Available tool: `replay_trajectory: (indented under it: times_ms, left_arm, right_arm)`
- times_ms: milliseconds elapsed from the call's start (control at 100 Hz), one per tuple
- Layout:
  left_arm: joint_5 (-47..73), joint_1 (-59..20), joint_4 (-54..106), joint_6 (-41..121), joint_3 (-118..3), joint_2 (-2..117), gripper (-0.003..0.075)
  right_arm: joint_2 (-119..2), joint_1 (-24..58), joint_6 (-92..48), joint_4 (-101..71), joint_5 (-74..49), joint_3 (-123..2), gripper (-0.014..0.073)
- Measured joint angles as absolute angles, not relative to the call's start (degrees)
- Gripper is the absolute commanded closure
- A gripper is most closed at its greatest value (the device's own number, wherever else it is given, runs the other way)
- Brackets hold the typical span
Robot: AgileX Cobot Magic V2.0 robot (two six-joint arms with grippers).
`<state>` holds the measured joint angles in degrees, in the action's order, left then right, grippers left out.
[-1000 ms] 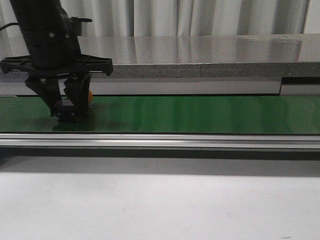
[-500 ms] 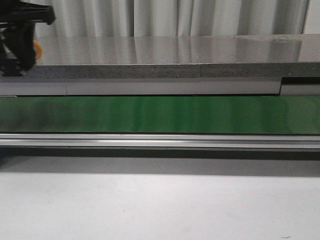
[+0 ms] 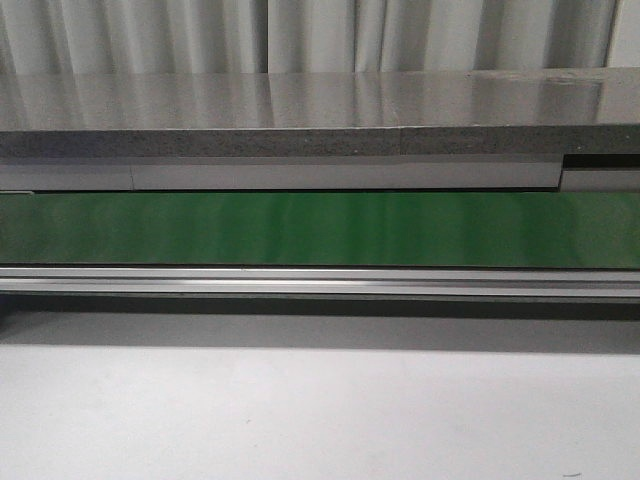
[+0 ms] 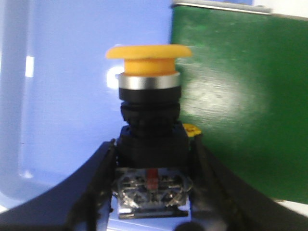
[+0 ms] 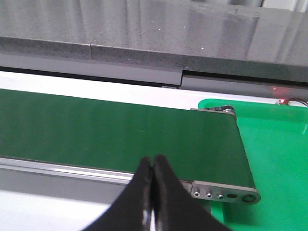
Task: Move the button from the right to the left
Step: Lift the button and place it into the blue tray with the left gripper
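In the left wrist view my left gripper [image 4: 152, 190] is shut on the button [image 4: 150, 125]. Its dark boxy body sits between the two fingers, its yellow-orange cap points away from the wrist, and a small yellow tab shows at its side. Behind it lie a blue surface [image 4: 67, 96] and the end of the green belt [image 4: 240, 96]. My right gripper [image 5: 153, 166] is shut and empty, above the near rail of the belt [image 5: 96, 130]. Neither gripper shows in the front view, where the belt [image 3: 320, 228] carries nothing.
A green tray [image 5: 274, 144] lies past the belt's end in the right wrist view. A grey stone-like counter [image 3: 320, 110] runs behind the belt. A metal rail [image 3: 320, 282] runs along its front, with a white table surface [image 3: 320, 410] nearer.
My left gripper has lifted the button off the belt at the left, risen up and to the left, and has left the front view.
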<state>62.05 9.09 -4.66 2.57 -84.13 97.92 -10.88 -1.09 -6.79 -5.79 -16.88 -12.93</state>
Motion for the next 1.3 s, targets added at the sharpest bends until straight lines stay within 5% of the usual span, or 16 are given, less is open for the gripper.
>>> replay_trajectory:
  times_ms: [510,820,1110,1300]
  left_arm:
    - [56.8,16.6,-4.1,10.5,-84.1,110.5,0.0638]
    - [55.8,17.1,-3.7,12.8,-84.1,114.3,0.0323]
    - [54.8,17.1,-3.7,12.9,-84.3,114.4,0.0351]
    - [54.9,17.1,-3.8,11.4,-84.8,113.3,0.0641]
  right_arm:
    - [-10.9,-1.1,-6.8,-5.8,-16.9,-12.9,0.0659]
    - [-10.9,-1.1,-6.8,-5.8,-16.9,-12.9,0.0659]
    - [-10.9,-1.1,-6.8,-5.8,-16.9,-12.9,0.0659]
    - [-10.9,-1.1,-6.8,-5.8,-16.9,-12.9,0.0659]
